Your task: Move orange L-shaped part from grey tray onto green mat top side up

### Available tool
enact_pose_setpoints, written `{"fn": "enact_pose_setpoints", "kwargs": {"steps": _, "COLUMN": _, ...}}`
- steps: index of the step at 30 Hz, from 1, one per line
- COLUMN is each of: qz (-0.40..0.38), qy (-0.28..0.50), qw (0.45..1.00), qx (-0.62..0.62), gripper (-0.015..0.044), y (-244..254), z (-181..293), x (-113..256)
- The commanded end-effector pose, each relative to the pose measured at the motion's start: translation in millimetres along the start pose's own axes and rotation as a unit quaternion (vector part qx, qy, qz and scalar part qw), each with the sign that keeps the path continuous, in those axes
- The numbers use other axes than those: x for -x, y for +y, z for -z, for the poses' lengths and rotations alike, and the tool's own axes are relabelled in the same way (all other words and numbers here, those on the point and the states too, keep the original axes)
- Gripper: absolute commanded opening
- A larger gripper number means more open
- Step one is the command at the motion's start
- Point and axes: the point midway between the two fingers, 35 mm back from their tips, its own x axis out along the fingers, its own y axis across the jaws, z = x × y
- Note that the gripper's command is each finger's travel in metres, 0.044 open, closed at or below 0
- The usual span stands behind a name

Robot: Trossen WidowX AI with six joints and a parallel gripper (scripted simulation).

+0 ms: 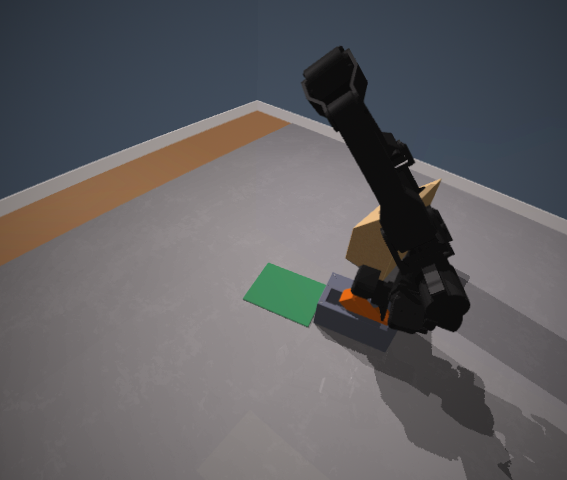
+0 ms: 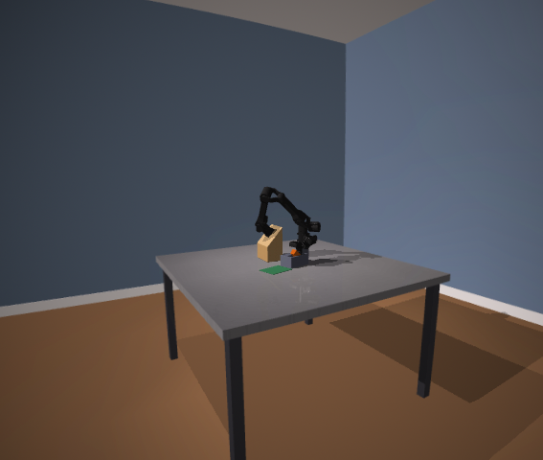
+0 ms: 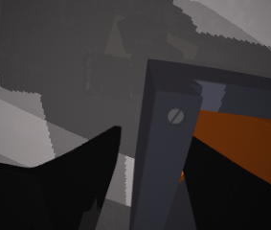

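The orange part [image 1: 358,305] [image 2: 294,252] [image 3: 250,139] is tilted in the grey tray [image 1: 345,329] [image 2: 286,261] [image 3: 161,144]. Its end nearer the green mat [image 1: 286,294] [image 2: 275,270] stands up out of the pocket, and its L-shaped end is low. My gripper [image 3: 151,137] is partly open, pointing down at the tray's far end from the mat. In the wrist view one fingertip is over the low end of the part, inside the tray. The other finger is outside the end wall. Nothing is pinched between them. The arm hides most of the L-shaped end in the top view.
A tan block with a sloped top [image 1: 368,250] [image 2: 267,250] stands behind the tray, close to the arm. The mat lies flat against the tray's other end. The tray walls stand up around the pocket, and a screw head [image 3: 175,116] shows on the end wall.
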Motion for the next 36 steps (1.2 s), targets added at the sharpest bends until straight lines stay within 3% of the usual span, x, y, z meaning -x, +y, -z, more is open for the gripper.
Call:
{"fn": "enact_pose_setpoints", "kwargs": {"steps": 1, "qz": -0.001, "qy": 0.001, "qw": 1.000, "qx": -0.001, "gripper": 0.0180, "y": 5.8, "z": -0.2, "x": 6.3}}
{"fn": "enact_pose_setpoints", "kwargs": {"steps": 7, "qz": -0.001, "qy": 0.001, "qw": 1.000, "qx": -0.001, "gripper": 0.0180, "y": 8.6, "z": -1.6, "x": 19.5}}
{"fn": "enact_pose_setpoints", "kwargs": {"steps": 15, "qz": -0.002, "qy": 0.001, "qw": 1.000, "qx": -0.001, "gripper": 0.0180, "y": -2.1, "z": -0.6, "x": 105.3}}
{"fn": "enact_pose_setpoints", "kwargs": {"steps": 36, "qz": -0.002, "qy": -0.006, "qw": 1.000, "qx": -0.002, "gripper": 0.0180, "y": -1.6, "z": -3.9, "x": 103.6}}
